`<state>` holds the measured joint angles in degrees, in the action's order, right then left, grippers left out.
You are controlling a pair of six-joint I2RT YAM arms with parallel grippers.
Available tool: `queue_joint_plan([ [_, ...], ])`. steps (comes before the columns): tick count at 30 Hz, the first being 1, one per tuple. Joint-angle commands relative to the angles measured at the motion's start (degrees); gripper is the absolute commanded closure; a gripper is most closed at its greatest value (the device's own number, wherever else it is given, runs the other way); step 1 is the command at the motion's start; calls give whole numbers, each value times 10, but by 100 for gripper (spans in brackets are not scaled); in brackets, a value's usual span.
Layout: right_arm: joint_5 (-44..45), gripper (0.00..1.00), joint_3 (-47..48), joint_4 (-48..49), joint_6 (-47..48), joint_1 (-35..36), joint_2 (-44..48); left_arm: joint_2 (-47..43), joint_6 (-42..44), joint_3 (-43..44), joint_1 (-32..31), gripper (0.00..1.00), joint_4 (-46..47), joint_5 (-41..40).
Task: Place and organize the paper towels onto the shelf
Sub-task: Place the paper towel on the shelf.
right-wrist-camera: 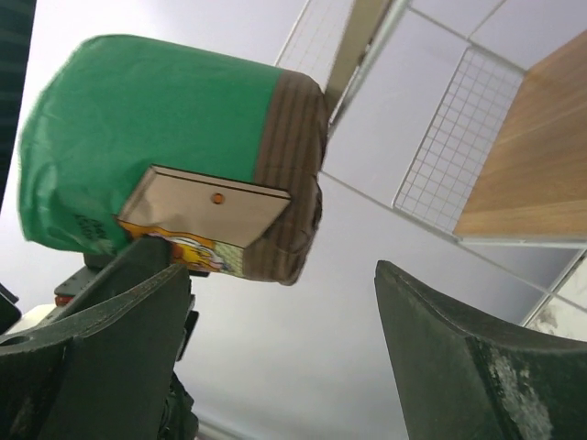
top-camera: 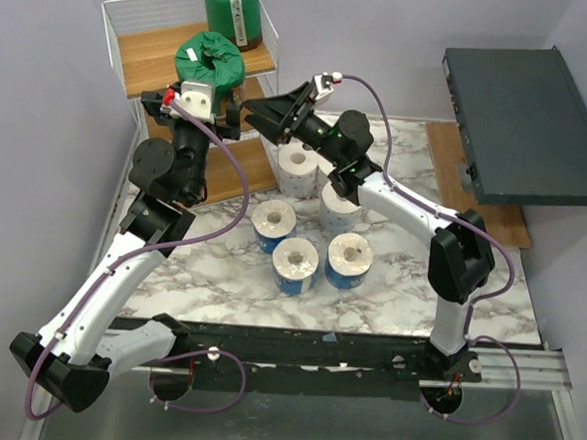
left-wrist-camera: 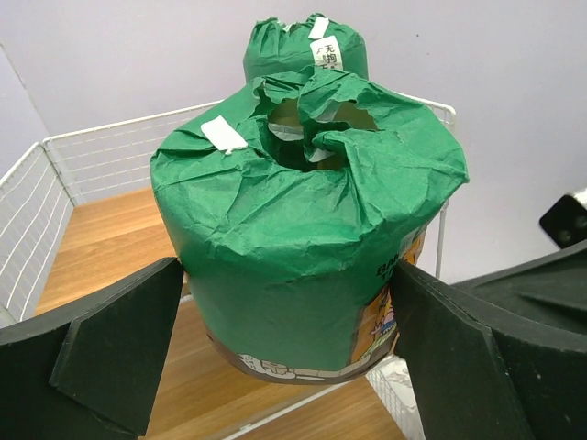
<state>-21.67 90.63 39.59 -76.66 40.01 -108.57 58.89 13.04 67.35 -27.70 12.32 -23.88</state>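
1. Table [top-camera: 220, 285], nearest the arm bases: three blue-printed rolls [top-camera: 296, 265] are counted, standing on end close together with their cores up.
2. Just behind them two white rolls [top-camera: 297, 164] are made out. They are partly covered by the right arm, so a further one cannot be ruled out.
3. Right gripper [right-wrist-camera: 277, 275]: the fingers are spread and nothing is held between them. It hangs just beside the held green roll, not touching it.
4. Left gripper [left-wrist-camera: 286, 312]: the fingers are spread wide against opposite sides of a green roll [left-wrist-camera: 312, 202], low on its wall. The roll is upright at the front wire edge of the top board of the shelf [top-camera: 126, 20]. Whether its base rests on the board cannot be told.
5. Handling, judged: the roll is taken to be light and soft, yielding under pressure. The crinkled wrapper is likely to slide over the paper beneath. A mild squeeze across the round wall at mid-height is preferred, and the gathered top is avoided.
6. Farthest, at the back of the same board: a second green roll [top-camera: 234, 7] is seen upright. Green rolls counted: two.
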Motion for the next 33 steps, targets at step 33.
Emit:
queue_joint_plan([
  [33,-68,19,180,189,-203,22,-168,26,46,54,19,1,-16,-75],
])
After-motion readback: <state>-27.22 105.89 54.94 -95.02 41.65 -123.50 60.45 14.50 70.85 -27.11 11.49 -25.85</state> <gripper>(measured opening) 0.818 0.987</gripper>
